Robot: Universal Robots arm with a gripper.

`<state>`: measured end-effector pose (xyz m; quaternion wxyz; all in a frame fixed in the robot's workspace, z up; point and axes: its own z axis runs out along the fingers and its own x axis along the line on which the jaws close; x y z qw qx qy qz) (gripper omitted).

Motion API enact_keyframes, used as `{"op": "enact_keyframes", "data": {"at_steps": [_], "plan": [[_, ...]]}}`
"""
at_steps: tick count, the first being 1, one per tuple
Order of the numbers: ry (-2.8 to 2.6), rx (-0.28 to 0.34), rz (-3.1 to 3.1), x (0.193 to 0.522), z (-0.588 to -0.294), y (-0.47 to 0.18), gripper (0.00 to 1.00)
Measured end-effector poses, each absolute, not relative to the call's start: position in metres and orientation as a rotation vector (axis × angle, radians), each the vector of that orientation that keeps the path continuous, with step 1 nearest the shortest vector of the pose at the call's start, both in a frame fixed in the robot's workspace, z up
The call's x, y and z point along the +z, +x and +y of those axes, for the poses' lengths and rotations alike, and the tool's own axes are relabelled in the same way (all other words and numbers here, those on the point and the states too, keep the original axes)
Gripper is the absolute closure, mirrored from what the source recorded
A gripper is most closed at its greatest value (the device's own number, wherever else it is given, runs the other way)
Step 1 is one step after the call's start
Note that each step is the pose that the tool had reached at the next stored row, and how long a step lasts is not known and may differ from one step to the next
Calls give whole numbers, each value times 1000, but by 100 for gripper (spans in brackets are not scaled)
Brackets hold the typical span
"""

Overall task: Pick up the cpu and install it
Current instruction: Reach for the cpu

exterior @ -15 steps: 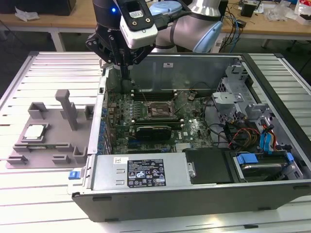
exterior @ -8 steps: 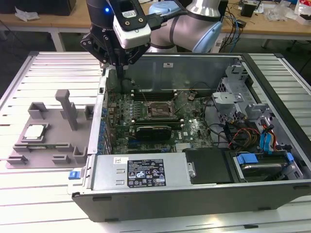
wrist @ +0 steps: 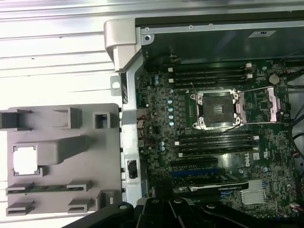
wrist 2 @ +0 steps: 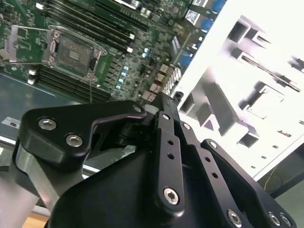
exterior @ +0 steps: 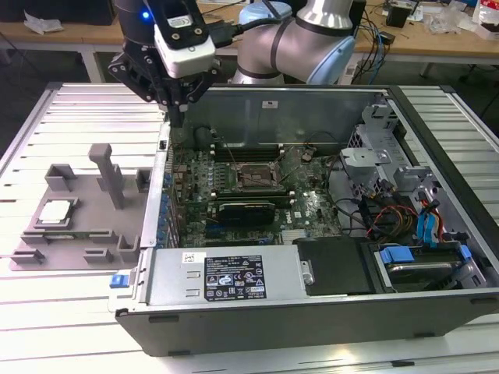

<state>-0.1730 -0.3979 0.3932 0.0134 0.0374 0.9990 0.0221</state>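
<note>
While the gripper (exterior: 178, 115) hangs clenched and empty above the case (exterior: 312, 312) wall, the cpu (exterior: 56, 211) lies flat in its grey fixture (exterior: 86, 238) on the bench (exterior: 47, 312), apparently presented for pickup; the socket (exterior: 256, 178) sits open, seemingly to receive it.

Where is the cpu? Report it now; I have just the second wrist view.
Observer: In the exterior view the cpu lies flat in a pocket of the grey fixture, outside the computer case, on the exterior view's left.
Operator: Give me the tool's position against it.
Observer: The tool hovers over the case wall that faces the fixture, apart from the cpu.
</note>
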Motion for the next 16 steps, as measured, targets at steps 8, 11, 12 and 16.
{"op": "enact_keyframes", "data": {"at_steps": [8, 11, 12, 16], "plan": [[116, 69, 3109, 392, -397, -206, 89], [116, 69, 3108, 392, -396, -220, 89], [116, 69, 3108, 392, -396, -222, 89], [116, 69, 3108, 392, -396, -232, 89]]}}
